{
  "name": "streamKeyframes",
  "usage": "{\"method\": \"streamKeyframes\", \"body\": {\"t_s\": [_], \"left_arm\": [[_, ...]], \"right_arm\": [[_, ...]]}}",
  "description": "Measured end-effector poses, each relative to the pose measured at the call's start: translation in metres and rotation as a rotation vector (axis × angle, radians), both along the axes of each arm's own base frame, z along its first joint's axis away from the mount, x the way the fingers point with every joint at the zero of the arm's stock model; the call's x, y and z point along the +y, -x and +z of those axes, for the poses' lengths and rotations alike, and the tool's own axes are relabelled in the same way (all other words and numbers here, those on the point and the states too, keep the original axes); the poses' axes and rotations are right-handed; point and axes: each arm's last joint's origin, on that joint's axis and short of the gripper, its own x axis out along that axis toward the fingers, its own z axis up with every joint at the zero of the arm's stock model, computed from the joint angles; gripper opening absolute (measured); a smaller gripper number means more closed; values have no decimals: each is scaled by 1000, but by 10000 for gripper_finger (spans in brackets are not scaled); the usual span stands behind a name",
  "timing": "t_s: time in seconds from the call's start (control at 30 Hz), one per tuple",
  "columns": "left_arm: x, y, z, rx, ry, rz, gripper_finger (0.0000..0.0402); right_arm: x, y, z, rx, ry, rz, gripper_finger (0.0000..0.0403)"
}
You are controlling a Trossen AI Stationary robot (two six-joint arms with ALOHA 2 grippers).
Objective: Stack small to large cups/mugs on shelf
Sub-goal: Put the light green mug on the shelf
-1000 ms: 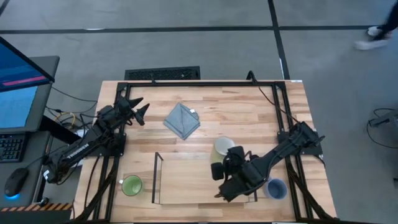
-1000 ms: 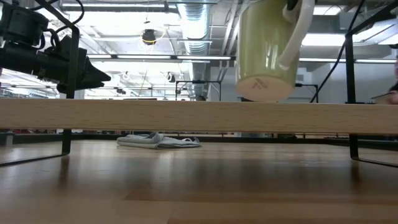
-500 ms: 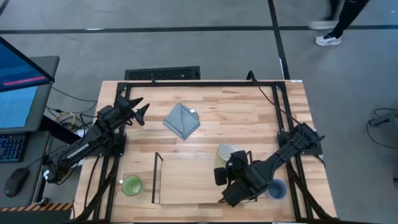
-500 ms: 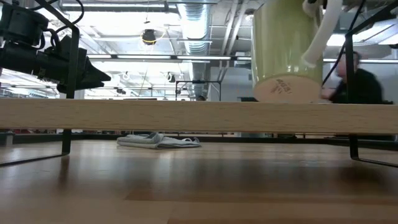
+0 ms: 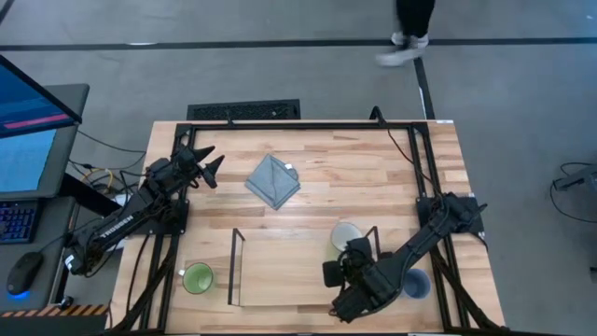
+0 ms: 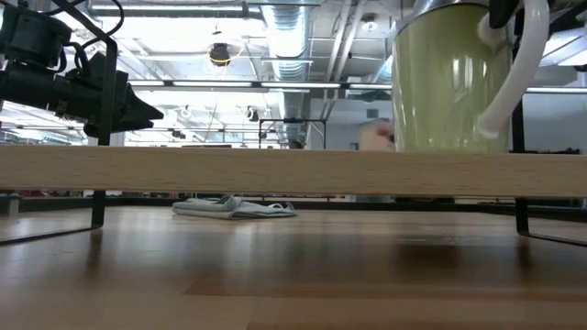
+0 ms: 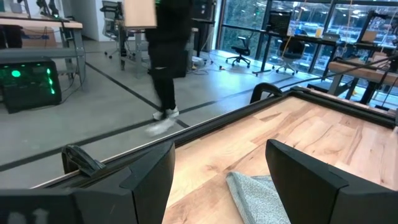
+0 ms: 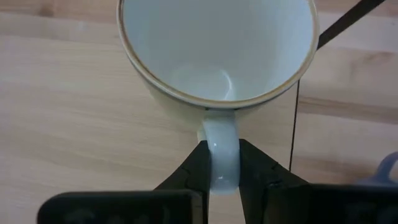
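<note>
Three mugs on the counter (image 5: 373, 168), as we count them from the high view: yellow-green mug (image 5: 347, 235), green mug (image 5: 198, 278), blue-grey mug (image 5: 414, 283). One shelf (image 5: 280, 271), one grey folded cloth (image 5: 272, 181), two arms.

Right claw (image 5: 354, 254) is clamped on the yellow-green mug's handle (image 8: 222, 158); right wrist view shows both fingers (image 8: 189, 171) pinching it, mug upright, mouth up, empty. It is over the shelf's right end. In the low view its base drops behind the shelf board's front edge (image 6: 275, 170), so we can't tell from there whether it touches the board.

Green mug stands on the counter just left of the shelf's left wire end. Blue-grey mug sits by the shelf's right end, partly under the right arm; only its handle side peeks into the right wrist view.

Left claw (image 5: 203, 164) waits near the counter's back left, fingers spread wide, holding nothing; left wrist view shows the gap between them, with the cloth ahead.

The left wrist, high and low views catch a person (image 7: 165, 56) walking past beyond the counter. Low view shows neither the green nor the blue-grey mug.
</note>
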Motion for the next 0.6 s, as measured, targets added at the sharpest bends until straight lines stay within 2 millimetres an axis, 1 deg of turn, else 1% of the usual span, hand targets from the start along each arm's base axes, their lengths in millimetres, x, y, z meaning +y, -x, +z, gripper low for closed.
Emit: {"method": "streamKeyframes", "body": {"t_s": [0.27,0.6], "left_arm": [[0,0,0,0,0,3,243],[0,0,0,0,0,3,243]], "right_arm": [[7,6,0,-16,-15,-34,64],[11,4,2,-26,-64,-37,64]]}}
